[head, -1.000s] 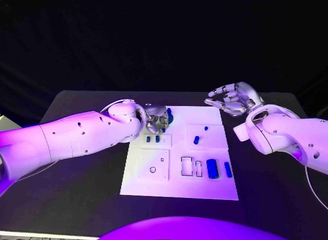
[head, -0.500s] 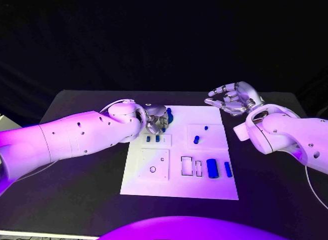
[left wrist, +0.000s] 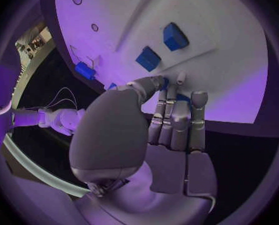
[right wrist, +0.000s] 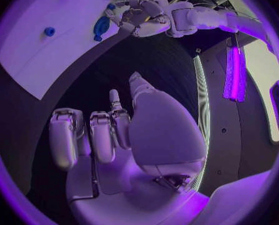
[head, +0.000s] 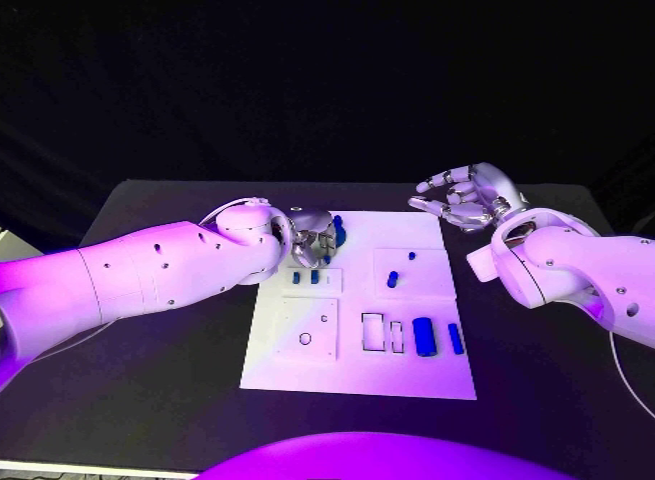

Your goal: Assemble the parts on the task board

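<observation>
Fingers of left hand pinch blue part; right hand spread.

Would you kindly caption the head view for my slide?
Left hand works at a blue part on the task board's far edge; right hand hovers open.

The bench has a dark, matt top that looks like cloth or soft mat and gives no reflections. The task board is a smooth white plate, seemingly plastic, with a dull sheen. The parts look like smooth, solid blue plastic. Both arms wear glossy white plastic shells. The left hand and right hand are silvery, metal-looking, with a satin finish and soft highlights.
</observation>
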You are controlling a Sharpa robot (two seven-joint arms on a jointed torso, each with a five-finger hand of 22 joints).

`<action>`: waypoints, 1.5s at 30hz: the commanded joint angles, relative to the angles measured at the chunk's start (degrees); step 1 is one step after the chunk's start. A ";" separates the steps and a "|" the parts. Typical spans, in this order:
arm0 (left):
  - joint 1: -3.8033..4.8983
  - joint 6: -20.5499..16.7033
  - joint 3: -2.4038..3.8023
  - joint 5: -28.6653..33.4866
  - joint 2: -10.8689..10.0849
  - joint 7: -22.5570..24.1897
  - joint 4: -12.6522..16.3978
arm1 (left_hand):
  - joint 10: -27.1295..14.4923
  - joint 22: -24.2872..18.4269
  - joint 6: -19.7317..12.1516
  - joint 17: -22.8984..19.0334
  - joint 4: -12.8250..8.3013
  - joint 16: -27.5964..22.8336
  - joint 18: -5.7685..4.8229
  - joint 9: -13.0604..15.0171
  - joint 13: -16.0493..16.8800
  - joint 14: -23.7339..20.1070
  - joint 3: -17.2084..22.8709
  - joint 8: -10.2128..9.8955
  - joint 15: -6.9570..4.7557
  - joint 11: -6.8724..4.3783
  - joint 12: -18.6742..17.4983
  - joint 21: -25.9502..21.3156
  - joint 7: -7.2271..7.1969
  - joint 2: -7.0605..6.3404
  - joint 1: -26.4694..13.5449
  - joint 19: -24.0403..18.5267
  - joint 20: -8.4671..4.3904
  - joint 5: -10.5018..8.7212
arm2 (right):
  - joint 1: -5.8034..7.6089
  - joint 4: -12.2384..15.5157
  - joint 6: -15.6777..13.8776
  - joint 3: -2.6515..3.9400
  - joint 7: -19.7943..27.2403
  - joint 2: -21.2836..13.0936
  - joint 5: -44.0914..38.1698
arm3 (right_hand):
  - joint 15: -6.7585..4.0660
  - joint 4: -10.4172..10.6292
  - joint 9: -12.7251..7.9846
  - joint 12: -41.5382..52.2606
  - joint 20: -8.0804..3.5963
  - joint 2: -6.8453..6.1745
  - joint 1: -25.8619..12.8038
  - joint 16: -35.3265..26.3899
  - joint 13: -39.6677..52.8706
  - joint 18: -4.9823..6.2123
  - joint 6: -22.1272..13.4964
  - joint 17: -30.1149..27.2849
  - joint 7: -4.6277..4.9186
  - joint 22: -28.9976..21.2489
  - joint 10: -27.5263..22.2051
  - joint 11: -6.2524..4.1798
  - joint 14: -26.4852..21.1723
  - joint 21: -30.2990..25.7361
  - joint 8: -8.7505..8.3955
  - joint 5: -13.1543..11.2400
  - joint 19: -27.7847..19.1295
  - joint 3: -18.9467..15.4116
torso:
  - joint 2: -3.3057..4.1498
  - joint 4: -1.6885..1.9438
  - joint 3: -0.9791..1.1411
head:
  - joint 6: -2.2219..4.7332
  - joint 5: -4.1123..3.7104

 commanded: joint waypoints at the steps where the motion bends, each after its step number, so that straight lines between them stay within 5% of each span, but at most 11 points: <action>1: -0.47 3.08 -0.38 0.31 0.10 -0.61 -0.16 | 1.00 0.22 1.04 0.53 0.16 0.48 -0.97 0.32 0.38 0.20 0.06 0.28 -0.41 -0.66 0.54 -0.03 0.50 0.47 -0.45 0.44 0.05 -0.34 | -0.03 0.11 0.40 0.01 0.57 0.02 -0.65 | -0.51 -0.26 0.05 -0.02 -0.29 0.40 0.26 -0.21 9.01 0.84 -0.27 10.36 -0.20 10.75 -0.10 -0.20 4.69 -0.19 0.40 0.02 2.83 0.04 | 0.02 -0.03 0.00 | 0.02 -0.04; 13: -0.47 1.76 -0.38 0.42 0.26 0.22 -0.31 | 3.79 1.52 3.78 1.92 0.01 0.92 -1.33 1.29 1.02 1.44 0.11 1.33 -1.37 -1.74 1.06 0.94 0.22 1.49 -0.28 2.45 -0.68 -0.45 | -0.03 0.11 0.39 0.01 0.53 0.04 -0.78 | -0.53 -0.31 0.08 0.07 -0.32 0.45 0.37 -0.20 9.06 0.83 -0.28 10.39 -0.22 10.78 0.00 -0.23 4.70 -0.15 0.49 0.03 2.87 0.09 | -0.02 -0.01 0.01 | -0.04 -0.08; 31: -0.64 -3.41 -0.34 1.00 -0.29 2.40 -0.06 | 5.12 2.11 4.18 2.11 -0.12 0.89 -1.53 1.73 0.20 2.06 0.88 0.98 -1.58 -1.83 -1.77 1.42 0.14 1.43 -0.33 3.48 -1.12 -0.18 | -0.03 0.01 0.35 0.01 0.52 0.12 -0.95 | -0.55 -0.40 0.09 0.10 -0.34 0.52 0.54 -0.19 9.08 0.80 -0.27 10.42 -0.24 10.85 0.04 -0.25 4.71 -0.05 0.56 0.04 2.92 0.17 | 0.03 -0.05 -0.04 | 0.52 -0.26; 45: -0.56 -4.90 1.86 3.44 -4.49 3.45 4.71 | 6.20 2.29 4.72 2.26 -0.26 0.88 -1.57 2.00 -0.03 2.32 1.10 1.02 -1.65 -1.91 -2.74 1.57 0.11 1.28 -0.36 3.77 -1.20 -0.19 | -0.04 -0.34 0.40 0.01 0.51 0.17 -1.03 | -0.55 -0.40 0.09 0.10 -0.34 0.52 0.54 -0.19 9.08 0.80 -0.27 10.42 -0.24 10.85 0.04 -0.25 4.71 -0.05 0.56 0.04 2.92 0.17 | -0.12 0.09 -0.03 | 0.77 0.04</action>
